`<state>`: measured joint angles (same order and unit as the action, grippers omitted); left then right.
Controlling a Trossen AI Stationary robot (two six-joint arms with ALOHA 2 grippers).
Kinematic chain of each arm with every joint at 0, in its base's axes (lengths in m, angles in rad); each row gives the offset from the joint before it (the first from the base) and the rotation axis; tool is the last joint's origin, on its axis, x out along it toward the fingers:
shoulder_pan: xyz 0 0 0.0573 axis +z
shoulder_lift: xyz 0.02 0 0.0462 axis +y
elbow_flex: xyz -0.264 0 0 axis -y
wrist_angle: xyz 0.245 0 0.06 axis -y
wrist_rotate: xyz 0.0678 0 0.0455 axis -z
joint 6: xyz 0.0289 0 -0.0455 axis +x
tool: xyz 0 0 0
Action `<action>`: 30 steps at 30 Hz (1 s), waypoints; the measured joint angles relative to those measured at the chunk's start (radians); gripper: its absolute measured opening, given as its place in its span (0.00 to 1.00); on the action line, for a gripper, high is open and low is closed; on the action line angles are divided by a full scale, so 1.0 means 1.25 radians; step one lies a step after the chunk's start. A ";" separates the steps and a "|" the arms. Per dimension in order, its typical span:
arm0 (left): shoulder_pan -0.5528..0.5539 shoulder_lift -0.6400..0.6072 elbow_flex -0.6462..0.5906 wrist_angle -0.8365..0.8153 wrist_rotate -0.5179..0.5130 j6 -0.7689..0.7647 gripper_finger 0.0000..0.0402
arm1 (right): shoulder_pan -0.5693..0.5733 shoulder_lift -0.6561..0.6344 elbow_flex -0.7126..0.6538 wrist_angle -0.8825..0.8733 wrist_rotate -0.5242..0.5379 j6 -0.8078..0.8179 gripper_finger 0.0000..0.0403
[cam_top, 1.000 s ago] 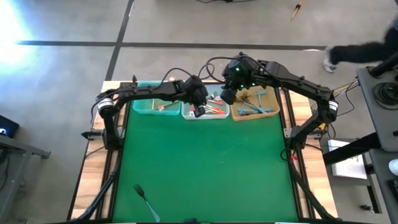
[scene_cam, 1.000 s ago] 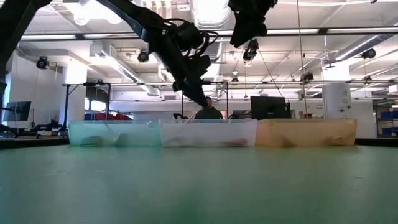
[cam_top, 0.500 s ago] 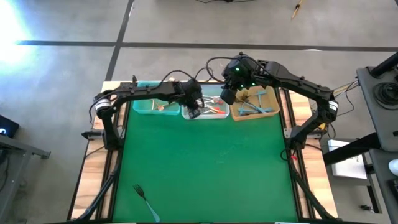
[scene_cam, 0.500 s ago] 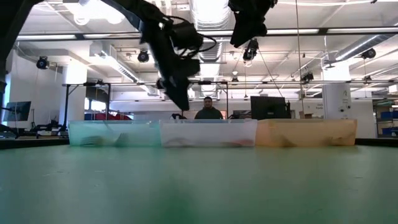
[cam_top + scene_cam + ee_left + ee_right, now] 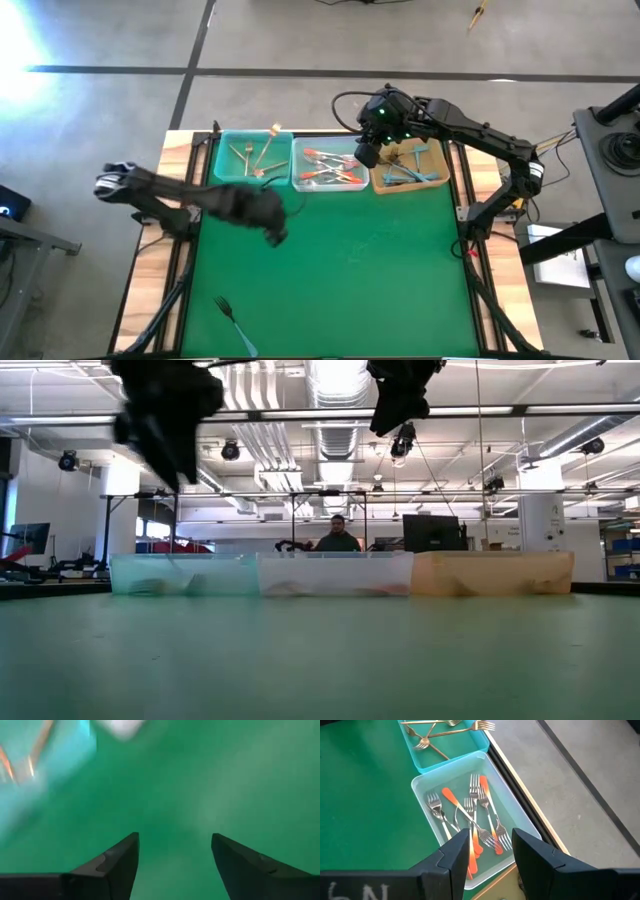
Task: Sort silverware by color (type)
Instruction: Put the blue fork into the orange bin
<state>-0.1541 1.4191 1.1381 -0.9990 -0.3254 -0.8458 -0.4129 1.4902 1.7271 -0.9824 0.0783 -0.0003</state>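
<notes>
Left gripper [image 5: 277,236], fingers apart and empty, is held over the green surface [image 5: 350,270] just before the teal bin [image 5: 222,172]. Right gripper [image 5: 366,156], also open, is poised above the clear bin [image 5: 420,785] of orange-handled forks [image 5: 477,827], laid lengthwise. One teal-handled fork [image 5: 230,316] is seen diagonally near the front edge.

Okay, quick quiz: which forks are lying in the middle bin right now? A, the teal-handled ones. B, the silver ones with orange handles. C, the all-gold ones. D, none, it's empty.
B: the right wrist view shows the orange-handled forks lying in the clear middle bin, while the gold forks sit in the teal bin beside it.
</notes>
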 joint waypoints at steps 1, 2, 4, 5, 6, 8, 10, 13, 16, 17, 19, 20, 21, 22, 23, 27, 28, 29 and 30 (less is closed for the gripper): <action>-0.035 -0.018 -0.018 -0.015 0.002 -0.077 0.58 | 0.000 0.000 0.000 0.000 0.000 0.000 0.35; -0.070 -0.034 -0.038 -0.024 0.009 -0.145 0.59 | 0.000 0.000 0.000 0.000 0.000 0.000 0.35; -0.137 -0.058 -0.073 -0.038 0.039 -0.277 0.60 | 0.000 0.000 0.000 0.000 0.000 0.000 0.35; -0.169 -0.067 -0.087 -0.044 0.060 -0.339 0.60 | 0.000 0.000 0.000 0.000 0.000 0.000 0.35; -0.201 -0.074 -0.100 -0.044 0.080 -0.398 0.60 | 0.000 0.000 0.000 0.000 0.000 0.000 0.35; -0.266 -0.082 -0.122 -0.041 0.117 -0.516 0.60 | 0.000 0.000 0.000 0.000 0.000 0.000 0.35; -0.328 -0.080 -0.130 -0.036 0.140 -0.626 0.61 | 0.000 0.000 0.000 0.000 0.000 0.000 0.35; -0.417 -0.066 -0.123 -0.024 0.162 -0.785 0.61 | 0.000 0.000 0.000 0.000 0.000 0.000 0.35; -0.502 -0.037 -0.107 0.004 0.163 -0.945 0.61 | 0.000 0.000 0.000 0.000 0.000 0.000 0.35; -0.526 -0.024 -0.101 0.012 0.163 -0.995 0.61 | 0.000 0.000 0.000 0.000 0.000 0.000 0.35; -0.570 0.014 -0.091 0.042 0.163 -1.089 0.61 | 0.000 0.000 0.000 0.000 0.000 0.000 0.35; -0.586 0.035 -0.085 0.058 0.164 -1.133 0.61 | 0.000 0.000 0.000 0.000 0.000 0.000 0.35; -0.600 0.056 -0.078 0.072 0.164 -1.177 0.61 | 0.000 0.000 0.000 0.000 0.000 0.000 0.35; -0.610 0.077 -0.068 0.085 0.169 -1.204 0.61 | 0.000 0.000 0.000 0.000 0.000 0.000 0.35; -0.614 0.099 -0.056 0.096 0.184 -1.212 0.61 | 0.000 0.000 0.000 0.000 0.000 0.000 0.35; -0.612 0.180 0.006 0.078 0.231 -1.223 0.61 | 0.000 0.000 0.000 0.000 0.000 0.000 0.35; -0.612 0.198 0.024 0.071 0.232 -1.224 0.61 | 0.000 0.000 0.000 0.000 0.000 0.000 0.35; -0.612 0.216 0.042 0.064 0.232 -1.225 0.61 | 0.000 0.000 0.000 0.000 0.000 0.000 0.35; -0.611 0.233 0.059 0.058 0.233 -1.228 0.61 | 0.000 0.000 0.000 0.000 0.000 0.000 0.35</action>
<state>-0.9185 1.7102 1.2120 -0.9265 -0.0341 -2.3808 -0.4129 1.4906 1.7267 -0.9821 0.0787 -0.0006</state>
